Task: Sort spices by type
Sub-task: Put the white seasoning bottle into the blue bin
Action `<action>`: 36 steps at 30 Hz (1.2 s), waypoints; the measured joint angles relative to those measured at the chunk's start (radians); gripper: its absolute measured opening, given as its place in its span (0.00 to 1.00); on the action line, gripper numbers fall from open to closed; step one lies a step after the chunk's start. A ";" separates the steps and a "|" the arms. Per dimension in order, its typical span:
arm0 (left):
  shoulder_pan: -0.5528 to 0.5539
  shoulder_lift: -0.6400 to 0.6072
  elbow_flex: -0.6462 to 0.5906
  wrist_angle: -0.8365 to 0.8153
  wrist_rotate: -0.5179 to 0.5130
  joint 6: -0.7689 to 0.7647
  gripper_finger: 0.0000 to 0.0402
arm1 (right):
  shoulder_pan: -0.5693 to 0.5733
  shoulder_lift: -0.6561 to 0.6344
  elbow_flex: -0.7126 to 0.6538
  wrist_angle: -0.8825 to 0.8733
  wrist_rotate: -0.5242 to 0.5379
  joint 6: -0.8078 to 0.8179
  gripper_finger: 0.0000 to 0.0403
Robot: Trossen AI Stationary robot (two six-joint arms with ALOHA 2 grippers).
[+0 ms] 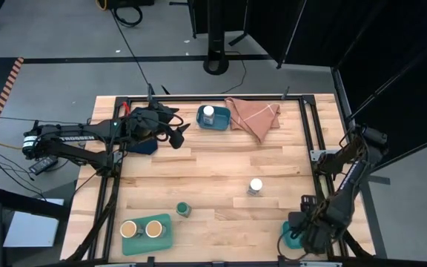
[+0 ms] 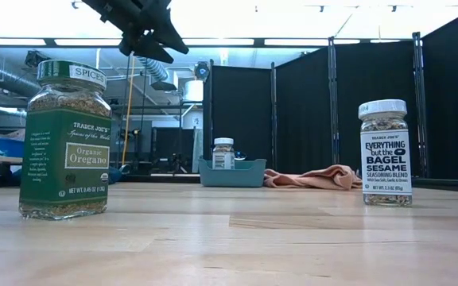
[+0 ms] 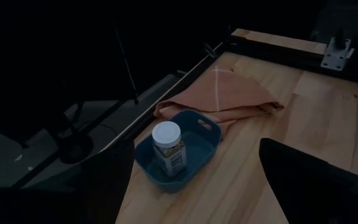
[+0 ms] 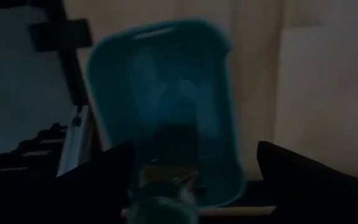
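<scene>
A green-lidded oregano jar and a white-lidded sesame jar stand upright on the wooden table. Another white-lidded jar stands in a blue tray at the far edge. Two tan-lidded jars stand in a teal tray at the near left. My left gripper hovers open, left of the blue tray. My right gripper hangs open, pointing down over a teal tray at the near right. A jar shows dimly in that tray's end.
A folded orange cloth lies right of the blue tray at the far edge. Another blue tray sits under my left arm. Black frame rails run along the table's sides. The middle of the table is bare wood but for the oregano and sesame jars.
</scene>
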 joint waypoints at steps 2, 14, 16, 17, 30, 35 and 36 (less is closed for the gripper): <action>0.000 0.000 0.000 0.000 0.000 0.000 0.87 | -0.027 -0.011 0.000 -0.009 0.023 -0.018 0.86; 0.000 0.000 0.000 0.001 0.000 -0.001 0.87 | -0.257 -0.125 0.001 -0.144 0.350 -0.053 0.83; 0.000 0.000 0.000 0.002 0.000 -0.001 0.87 | -0.319 -0.135 0.001 -0.137 0.380 -0.062 0.82; 0.000 0.000 0.000 0.001 0.000 -0.001 0.87 | -0.351 -0.135 0.001 -0.131 0.383 -0.075 0.82; 0.000 0.000 0.000 -0.004 0.002 0.000 0.87 | -0.615 -0.124 0.001 0.160 0.308 -0.369 0.85; 0.000 0.000 0.000 -0.005 0.027 0.001 0.87 | -0.634 -0.124 -0.007 0.175 0.302 -0.392 0.85; 0.000 0.000 0.000 -0.005 0.027 0.001 0.87 | -0.634 -0.124 -0.007 0.185 0.302 -0.405 0.85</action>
